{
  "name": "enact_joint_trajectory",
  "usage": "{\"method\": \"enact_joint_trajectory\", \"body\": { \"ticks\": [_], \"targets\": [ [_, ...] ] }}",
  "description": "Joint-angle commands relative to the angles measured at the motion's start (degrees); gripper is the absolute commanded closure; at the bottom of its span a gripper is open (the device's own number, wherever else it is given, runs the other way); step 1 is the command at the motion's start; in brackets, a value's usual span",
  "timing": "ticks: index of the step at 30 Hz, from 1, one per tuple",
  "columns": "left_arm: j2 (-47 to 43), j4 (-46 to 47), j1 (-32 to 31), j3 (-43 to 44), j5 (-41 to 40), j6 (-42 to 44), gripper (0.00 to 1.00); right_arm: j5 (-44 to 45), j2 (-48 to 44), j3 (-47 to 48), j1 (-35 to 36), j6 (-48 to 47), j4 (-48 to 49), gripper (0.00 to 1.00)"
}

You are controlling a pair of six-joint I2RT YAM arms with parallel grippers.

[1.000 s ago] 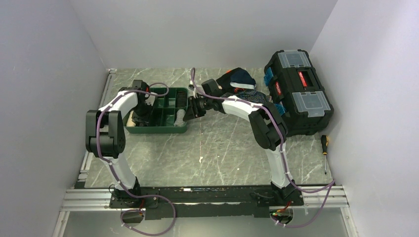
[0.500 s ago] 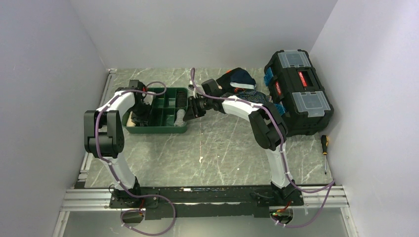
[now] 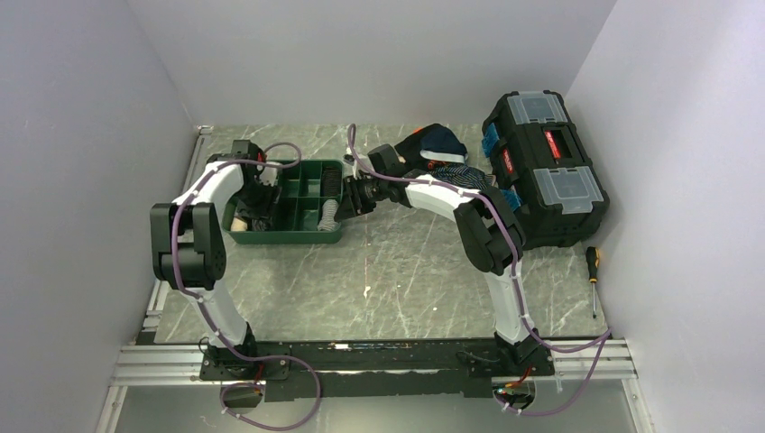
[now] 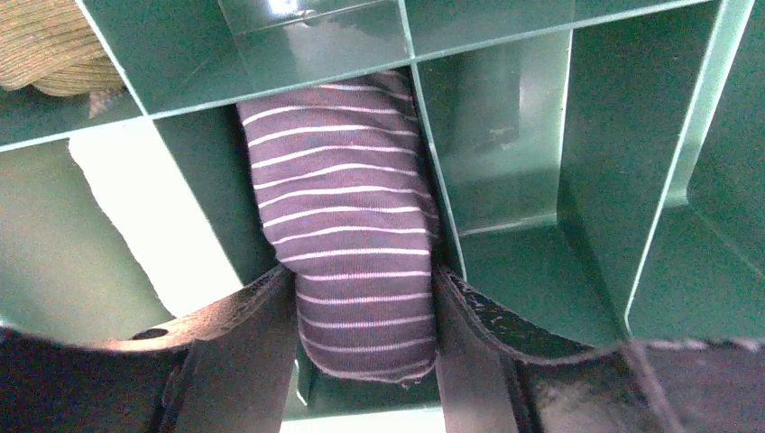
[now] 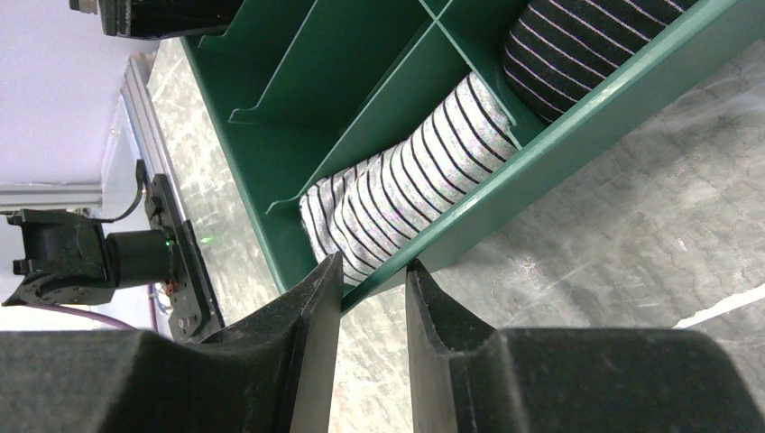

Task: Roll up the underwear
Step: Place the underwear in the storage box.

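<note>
The underwear [image 5: 406,180] is a pale roll with dark pinstripes. It lies in a near-right compartment of the green tray [image 5: 577,117] and also shows in the top view [image 3: 329,215]. My right gripper [image 5: 373,266] sits at the tray's right end [image 3: 347,200], its fingers closed on the tray's outer wall just beside the roll. My left gripper [image 4: 365,280] is down in the tray's left part [image 3: 255,203], opening around a darker purple-navy striped roll [image 4: 347,198] standing in a compartment.
Another dark striped roll [image 5: 586,45] lies in the compartment beside the underwear. A beige item [image 4: 54,45] fills a left compartment. A pile of dark garments [image 3: 442,144], a black toolbox [image 3: 544,167] and a screwdriver [image 3: 593,271] lie to the right.
My left arm has shifted slightly left and back over the tray's left part. The right arm and the tray have not moved.
</note>
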Motion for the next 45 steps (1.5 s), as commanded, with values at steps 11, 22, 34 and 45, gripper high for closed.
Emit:
{"method": "enact_joint_trajectory", "body": {
  "ticks": [11,22,34,45],
  "targets": [
    [-5.16,-1.62,-0.7,0.62,3.96,0.89,0.36,0.8,1.12,1.03,1.3,-2.61,2.62,0.69],
    [-9.57,-0.2,-0.61,-1.21,3.93,0.57,0.35,0.69,1.24,1.03,1.45,-2.54,2.82,0.69],
    [-11.13,0.51,-0.52,-2.06,5.56,0.92,0.45,1.17,0.67,1.66,1.37,-3.8,1.79,0.69],
    [-8.85,1.4,1.52,-5.59,10.44,-0.08,0.44,2.18,-1.31,1.75,1.01,-5.33,0.84,0.64]
  ]
}}
